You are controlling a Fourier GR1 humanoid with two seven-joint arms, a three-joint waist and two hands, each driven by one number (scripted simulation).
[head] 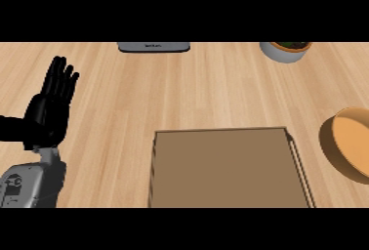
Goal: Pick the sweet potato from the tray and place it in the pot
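Head view, kitchen counter: from my remote station I see the brown tray (227, 168) nearest the lower edge, a flat rectangle with a thin raised rim, its surface bare as far as I can see. I cannot find the sweet potato anywhere in this view, neither on the tray nor on the wooden counter (180, 88) around it.

Just left of the tray, well apart from it, my left hand (49, 105) rises from its grey forearm (29, 183), fingers straight and pointing away from me, holding nothing and resting near the left edge. My right hand does not show.

At the right edge, beside the tray's far right corner, sits the pot (349, 144), tan-walled with an orange inside, cut off by the frame.

Farther back, at the top right, stands a grey planter (284, 52) with dark soil. At the top centre lies a grey, dark-edged device (154, 47); a faint mark on it is too small for me to read.
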